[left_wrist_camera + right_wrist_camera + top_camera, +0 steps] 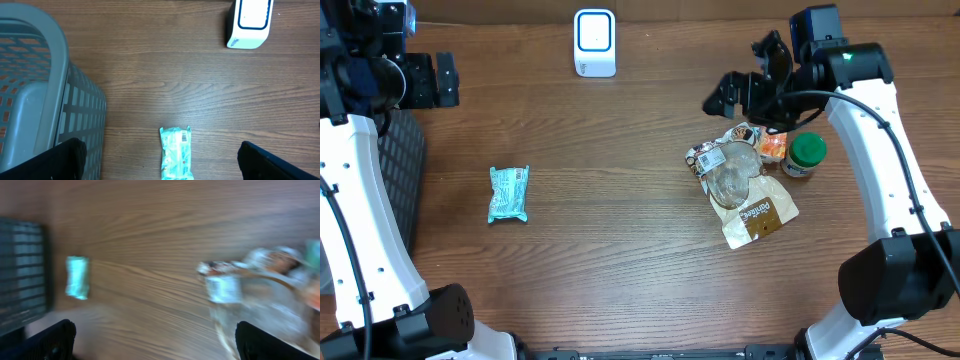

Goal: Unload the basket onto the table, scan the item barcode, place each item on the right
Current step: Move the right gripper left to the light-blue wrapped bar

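1. Overhead: teal packet [508, 193] is lying on the bench [620, 260], well apart from the white scanner [594, 42]; right gripper [748, 80] is hovering released near a packet pile [745, 190].
2. Left wrist: left gripper [160, 152] is gaping empty above the teal packet, near a grey basket [30, 75].
3. Right wrist: blurred; fingers [50, 340] are standing wide apart.

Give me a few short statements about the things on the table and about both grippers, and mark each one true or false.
1. The teal packet lies alone on the table, apart from the pile of packets. True.
2. The right gripper holds the jar with the green lid. False: its jaws are open and empty, and the jar stands on the table.
3. The white scanner stands near the far edge of the table. True.
4. The teal packet is inside the gray basket. False: it lies on the table, beside the basket.
5. The left gripper is open and empty. True.
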`<move>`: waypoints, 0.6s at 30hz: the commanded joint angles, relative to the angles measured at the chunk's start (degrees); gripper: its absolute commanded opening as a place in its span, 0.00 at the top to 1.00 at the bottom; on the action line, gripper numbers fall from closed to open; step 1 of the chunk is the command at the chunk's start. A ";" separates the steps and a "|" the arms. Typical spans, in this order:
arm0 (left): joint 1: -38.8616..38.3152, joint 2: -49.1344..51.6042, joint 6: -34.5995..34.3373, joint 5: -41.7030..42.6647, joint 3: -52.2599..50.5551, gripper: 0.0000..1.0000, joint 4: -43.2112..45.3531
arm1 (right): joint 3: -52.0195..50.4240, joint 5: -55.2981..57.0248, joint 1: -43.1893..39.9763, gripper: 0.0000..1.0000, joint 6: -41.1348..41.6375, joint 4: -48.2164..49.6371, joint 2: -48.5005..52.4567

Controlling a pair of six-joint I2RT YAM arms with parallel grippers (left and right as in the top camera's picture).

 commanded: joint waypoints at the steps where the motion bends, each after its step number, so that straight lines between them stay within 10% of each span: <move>1: 0.13 0.15 1.09 -0.02 1.16 0.00 0.07 | -2.08 -8.28 2.75 0.00 0.04 2.45 0.13; 18: 0.13 0.15 1.09 -0.02 1.16 0.00 0.07 | -5.55 2.93 26.91 0.18 20.48 29.22 10.91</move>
